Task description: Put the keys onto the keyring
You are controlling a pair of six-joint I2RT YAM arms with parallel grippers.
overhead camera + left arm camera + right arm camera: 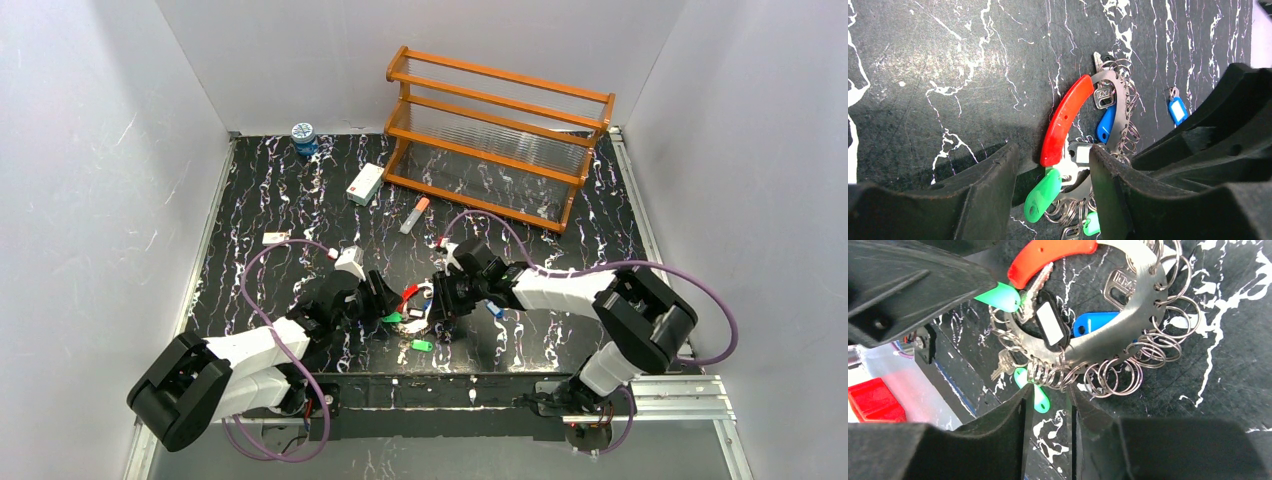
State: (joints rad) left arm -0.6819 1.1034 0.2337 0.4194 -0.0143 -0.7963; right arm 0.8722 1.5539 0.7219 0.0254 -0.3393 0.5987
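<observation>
The left pincer (1052, 152) stands released, its jaws straddling the lower red tip of the keyring (1068, 112) without pinching it. The keyring, a red-and-silver crescent fringed with split rings (1153, 347), lies flat near the middle of the desk's (300, 200) front edge. A green-tagged key (1040, 197) and a blue-tagged key (1105, 125) appear to hang on it. Just right of it, the right pincer (1047, 392) has its jaws narrowly parted, clear of a second green tag (1039, 396). Further right, a loose blue key (493, 310) lies on the desk. Threading looks to be in hand. The next move probably calls for the left pincer to clamp the keyring steady while the right works a key onto a free split ring.
</observation>
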